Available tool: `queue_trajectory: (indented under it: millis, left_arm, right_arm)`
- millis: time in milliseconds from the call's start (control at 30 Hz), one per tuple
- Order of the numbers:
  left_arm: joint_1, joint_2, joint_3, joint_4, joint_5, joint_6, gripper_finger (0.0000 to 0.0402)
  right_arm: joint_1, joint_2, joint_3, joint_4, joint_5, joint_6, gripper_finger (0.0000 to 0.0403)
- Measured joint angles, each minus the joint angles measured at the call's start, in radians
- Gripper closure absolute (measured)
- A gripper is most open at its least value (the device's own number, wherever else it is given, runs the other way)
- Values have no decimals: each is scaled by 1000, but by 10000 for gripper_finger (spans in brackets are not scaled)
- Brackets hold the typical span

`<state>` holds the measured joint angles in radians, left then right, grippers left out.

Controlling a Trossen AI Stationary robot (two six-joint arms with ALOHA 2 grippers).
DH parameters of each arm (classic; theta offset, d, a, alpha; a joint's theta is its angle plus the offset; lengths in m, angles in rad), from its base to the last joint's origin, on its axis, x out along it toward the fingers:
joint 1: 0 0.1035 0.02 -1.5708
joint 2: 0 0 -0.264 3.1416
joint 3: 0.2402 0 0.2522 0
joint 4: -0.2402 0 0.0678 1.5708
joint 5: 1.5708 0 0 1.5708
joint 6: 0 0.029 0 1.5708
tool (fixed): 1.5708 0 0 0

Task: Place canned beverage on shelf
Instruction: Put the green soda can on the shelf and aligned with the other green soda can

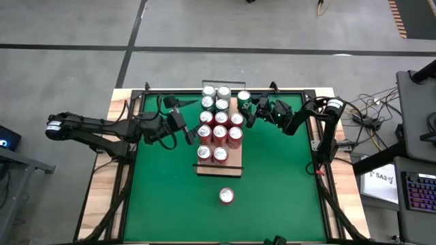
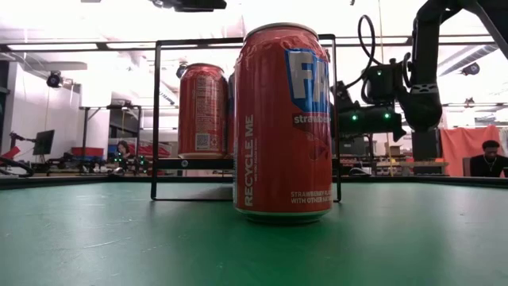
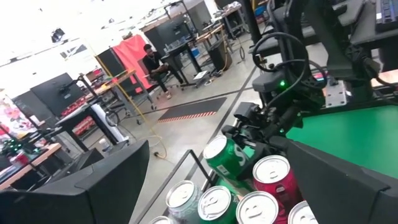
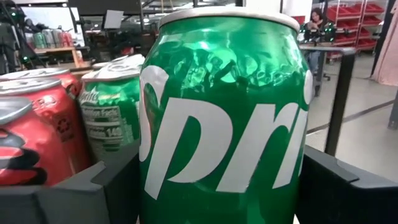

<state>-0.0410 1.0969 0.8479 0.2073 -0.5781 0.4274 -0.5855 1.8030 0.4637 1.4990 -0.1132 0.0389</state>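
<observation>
A robot's right gripper (image 1: 251,109) holds a green can (image 1: 243,97) at the top right corner of the shelf (image 1: 235,162), seen just above centre in the overhead view. The wrist camera shows that can filling the frame, upright, with the two dark fingers (image 4: 348,186) pressed against its sides; whether its base already rests on the board cannot be told.

The shelf, a pale wood-grain board with thin black rails at its short ends, lies upright in the middle of the green mat (image 1: 286,197) and is already well stocked. Green and silver-topped cans (image 1: 215,95) crowd its upper end, red cans (image 1: 219,133) fill the rows below, and only a bare strip of board remains at the lower end.

The left gripper (image 1: 188,131) hangs at the left edge of the shelf, centre left in the overhead frame, its fingers spread wide and holding nothing.

One red can (image 1: 226,197) stands alone on the mat, lower centre in the overhead picture, well apart from the shelf. It looms large in the foreground of the table-level view, with the shelf's black rail (image 2: 155,119) and another red can behind it.

By these pictures the job looks close to finished: most cans are in place, the green one appears to be in the act of being set down, and the lone red can is the only one in view yet to be shelved. A release by the right gripper seems the likely next step.
</observation>
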Motion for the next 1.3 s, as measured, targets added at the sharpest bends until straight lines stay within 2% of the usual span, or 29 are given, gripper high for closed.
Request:
queue_trajectory:
  millis: [1000, 1300]
  left_arm:
    - [0, 1, 0, 1, -6, -18, 37]
    - [0, 1, 0, 1, -6, -18, 37]
  right_arm:
    - [7, 1, 27, -22, 1, -39, 109]
    - [7, 88, 28, 73, 4, -5, 109]
